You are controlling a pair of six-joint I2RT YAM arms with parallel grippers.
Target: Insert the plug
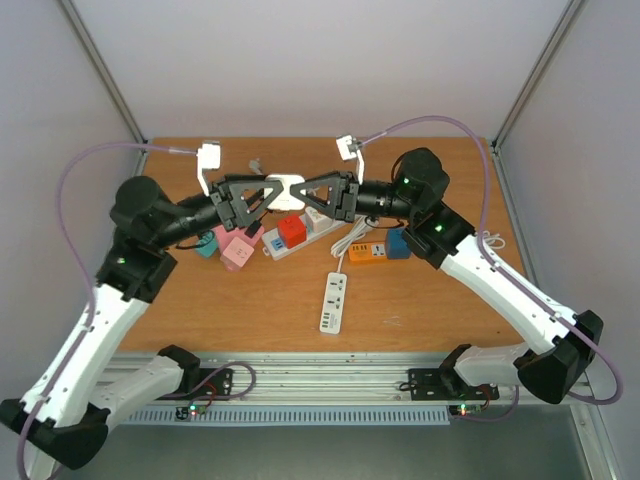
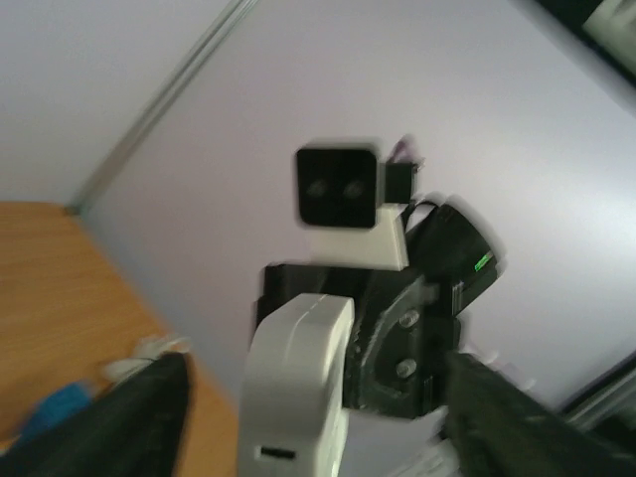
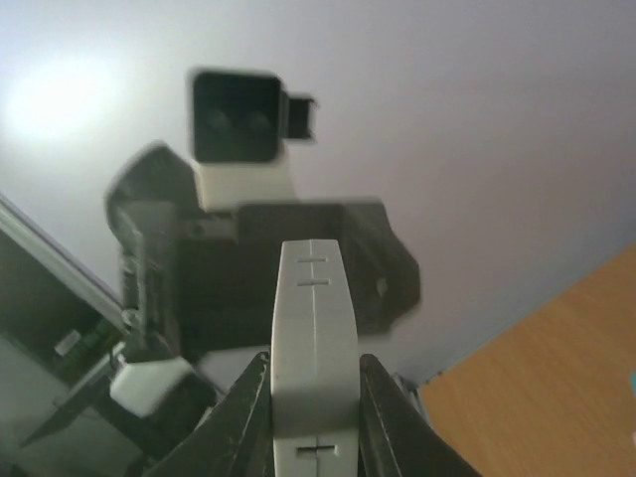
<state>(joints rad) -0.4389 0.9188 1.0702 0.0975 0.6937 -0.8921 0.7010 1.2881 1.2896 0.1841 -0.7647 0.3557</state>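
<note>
A white rounded plug block (image 1: 284, 190) hangs in the air above the middle of the table, between both arms. My right gripper (image 1: 306, 193) is shut on it. In the right wrist view the plug block (image 3: 313, 338) stands edge-on with both dark fingers (image 3: 238, 417) pressed against its sides. My left gripper (image 1: 262, 196) faces it from the left and is open. In the left wrist view the plug block (image 2: 298, 388) stands between the spread fingers (image 2: 139, 417), with a gap on each side. Which socket it belongs to I cannot tell.
Below the grippers lies a white power strip (image 1: 270, 244) with a red block (image 1: 292, 232) on it. Beside it are a pink block (image 1: 238, 250), a teal one (image 1: 206, 244), an orange strip (image 1: 367, 254), a blue block (image 1: 398, 244) and another white strip (image 1: 334, 302).
</note>
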